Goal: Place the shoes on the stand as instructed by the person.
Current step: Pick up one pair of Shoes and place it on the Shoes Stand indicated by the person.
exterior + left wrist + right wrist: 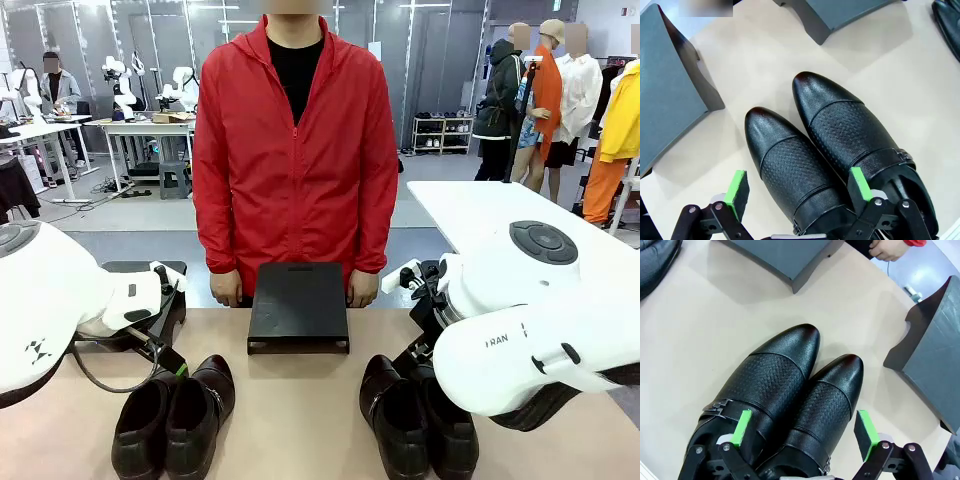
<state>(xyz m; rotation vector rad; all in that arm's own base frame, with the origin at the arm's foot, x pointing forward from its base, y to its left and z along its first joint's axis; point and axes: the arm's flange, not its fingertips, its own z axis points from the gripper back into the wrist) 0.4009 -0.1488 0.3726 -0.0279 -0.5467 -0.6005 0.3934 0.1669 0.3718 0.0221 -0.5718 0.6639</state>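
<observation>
Two pairs of glossy black shoes stand on the beige table, the left pair [175, 415] and the right pair [415, 420]. In the left wrist view my left gripper [799, 186] is open above the left pair, its green pads [737, 187] either side of one shoe [790, 170], the other shoe [860, 135] beside it. My right gripper [804, 429] is open too, its pads straddling one shoe [827, 400] next to its mate [765, 385]. A black stand [298, 305] sits mid-table in front of the person [295, 150], whose hands rest beside it.
A second dark stand [150, 290] sits behind my left arm, seen close as the left stand [670, 90]. Another stand [935, 355] lies behind the right pair. The person's hand [890, 247] rests near the central stand's corner [785, 255].
</observation>
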